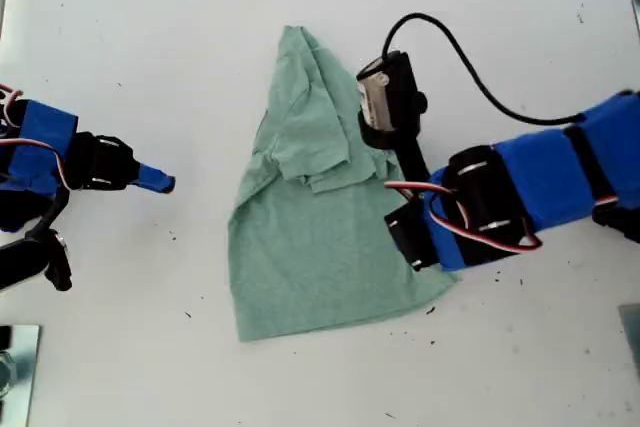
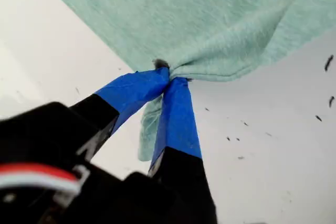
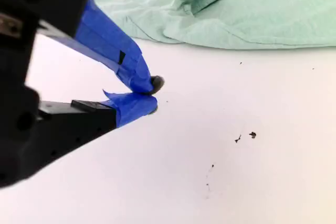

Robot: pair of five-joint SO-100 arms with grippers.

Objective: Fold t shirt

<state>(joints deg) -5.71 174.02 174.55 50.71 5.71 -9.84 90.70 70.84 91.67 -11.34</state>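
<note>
The t shirt point(image 1: 320, 237) lies partly folded at the centre of the white table point(image 1: 150, 27) in the exterior view, its upper half gathered into a narrow peak and a sleeve doubled over the body, its broad hem spread toward the lower middle of the frame. The first gripper point(image 2: 170, 77) is clamped on the t shirt point(image 2: 210, 19): the first wrist view shows the blue-taped jaws pinched together on a bunched bit of the fabric edge, with a short tail of cloth hanging below them. In the exterior view this arm reaches in from the right of the frame, over the shirt's right edge. The second gripper point(image 3: 151, 97) sits at the left of the exterior view, well apart from the cloth and holding nothing, its taped tips together or very nearly so. The shirt looks light, thin and limp; it will likely sag and crease from any single held point, and dragging it could undo the folds already made. Corners and hem edges seem the best places to take hold, ideally one per gripper. No container is in view.
</note>
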